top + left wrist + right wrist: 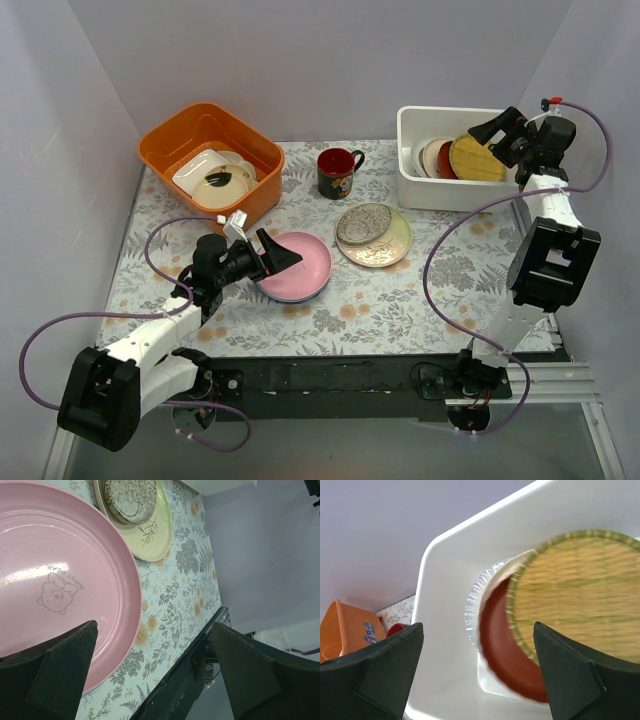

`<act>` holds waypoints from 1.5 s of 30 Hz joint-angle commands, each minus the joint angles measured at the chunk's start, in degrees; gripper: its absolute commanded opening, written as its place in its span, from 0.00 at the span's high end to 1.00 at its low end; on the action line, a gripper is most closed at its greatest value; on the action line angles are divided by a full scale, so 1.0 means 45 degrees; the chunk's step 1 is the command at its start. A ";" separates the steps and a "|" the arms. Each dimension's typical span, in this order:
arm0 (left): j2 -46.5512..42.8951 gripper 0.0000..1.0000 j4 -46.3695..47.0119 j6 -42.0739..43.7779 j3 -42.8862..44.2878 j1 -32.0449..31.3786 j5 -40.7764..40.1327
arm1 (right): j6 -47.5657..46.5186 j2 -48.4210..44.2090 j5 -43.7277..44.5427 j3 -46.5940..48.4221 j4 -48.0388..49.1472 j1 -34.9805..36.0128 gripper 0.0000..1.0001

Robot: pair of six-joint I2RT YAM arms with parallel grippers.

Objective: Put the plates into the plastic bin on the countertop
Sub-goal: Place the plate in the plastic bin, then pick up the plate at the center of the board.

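Note:
The white plastic bin (437, 190) stands at the back right of the countertop (400, 300). In it lean a yellow woven plate (475, 160), a red-brown plate (446, 160) and a pale plate (431, 155). My right gripper (497, 140) hovers open just above them; in its wrist view the gripper (478, 626) frames the woven plate (580, 595), the red-brown plate (502, 650) and the bin's wall (445, 620), holding nothing. My left gripper (275, 258) is open at the left edge of a pink plate (303, 265). In the left wrist view the gripper (155, 626) straddles the pink plate's (55, 570) rim.
A grey patterned plate (364, 223) lies on a cream plate (388, 247) mid-table, also seen from the left wrist (131, 497). An orange tub (170, 140) with white dishes (215, 178) sits back left. A dark mug (337, 172) stands between tub and bin. A black rail (350, 375) edges the front.

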 commanded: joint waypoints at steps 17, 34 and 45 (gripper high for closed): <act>-0.0437 0.02 0.0000 0.0106 0.0137 -0.0051 0.0041 | 0.0154 -0.1406 -0.0357 -0.0303 0.0330 0.0084 0.03; -0.0202 0.02 -0.0566 0.0360 0.0683 -0.0051 -0.0017 | -0.1427 -0.2224 0.0558 -0.1083 -0.1310 0.3168 0.04; -0.0085 0.02 -0.1599 0.0711 0.1269 -0.0051 -0.0563 | -0.1995 -0.3359 0.1303 -0.2392 -0.1837 0.5941 0.06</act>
